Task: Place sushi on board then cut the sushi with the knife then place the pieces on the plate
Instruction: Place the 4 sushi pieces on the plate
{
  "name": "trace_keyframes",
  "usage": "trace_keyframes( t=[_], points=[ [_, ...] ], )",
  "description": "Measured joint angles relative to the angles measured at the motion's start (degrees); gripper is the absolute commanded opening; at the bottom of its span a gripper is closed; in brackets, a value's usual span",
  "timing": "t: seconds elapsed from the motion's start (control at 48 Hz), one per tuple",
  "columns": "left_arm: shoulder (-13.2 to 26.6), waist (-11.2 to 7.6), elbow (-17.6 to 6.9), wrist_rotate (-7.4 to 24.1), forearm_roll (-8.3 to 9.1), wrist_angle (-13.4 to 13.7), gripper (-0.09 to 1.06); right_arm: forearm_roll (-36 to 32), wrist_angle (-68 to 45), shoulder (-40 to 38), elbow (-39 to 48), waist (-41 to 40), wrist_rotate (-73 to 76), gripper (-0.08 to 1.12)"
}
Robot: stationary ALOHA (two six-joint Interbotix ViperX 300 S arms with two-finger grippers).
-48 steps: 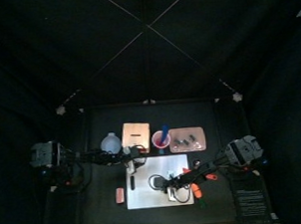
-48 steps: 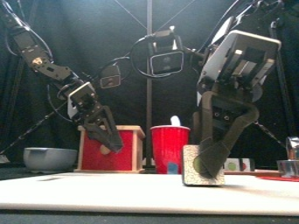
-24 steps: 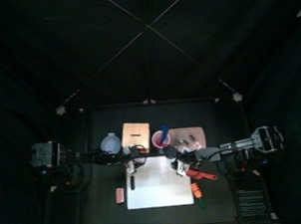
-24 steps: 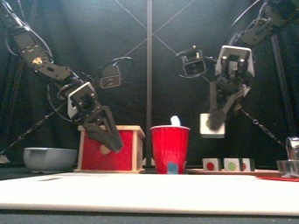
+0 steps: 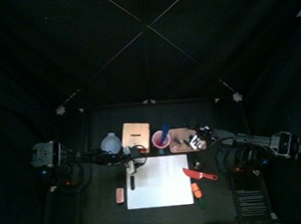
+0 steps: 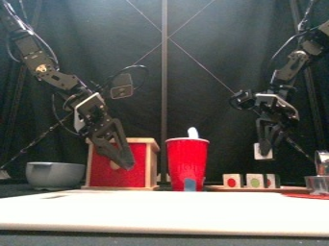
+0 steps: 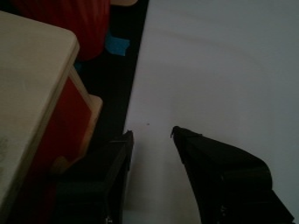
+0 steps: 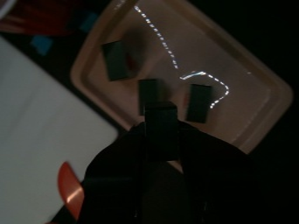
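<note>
Right wrist view shows the right claw (image 8: 158, 114) clenched on a dark sushi piece (image 8: 151, 91) above the pink tray (image 8: 251, 92), between two pieces lying there. It should be lowered upright into the bare gap and released without nudging its neighbours. The left claw (image 7: 152, 144) hangs released over the white board (image 7: 222, 70).

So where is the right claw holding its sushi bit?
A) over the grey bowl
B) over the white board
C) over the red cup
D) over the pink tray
D: the right claw, shut on a sushi piece, hangs over the pink tray, which the right wrist view shows directly below it.
</note>
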Motion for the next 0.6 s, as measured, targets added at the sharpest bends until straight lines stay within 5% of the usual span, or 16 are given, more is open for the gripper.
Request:
trace_keyframes(
  t=[0.604],
  points=[
    [0.0, 0.0, 0.0, 0.0, 0.0, 0.0, 0.8, -2.1, -0.1, 3.6, 2.6, -9.8, 0.0, 0.57]
  ],
)
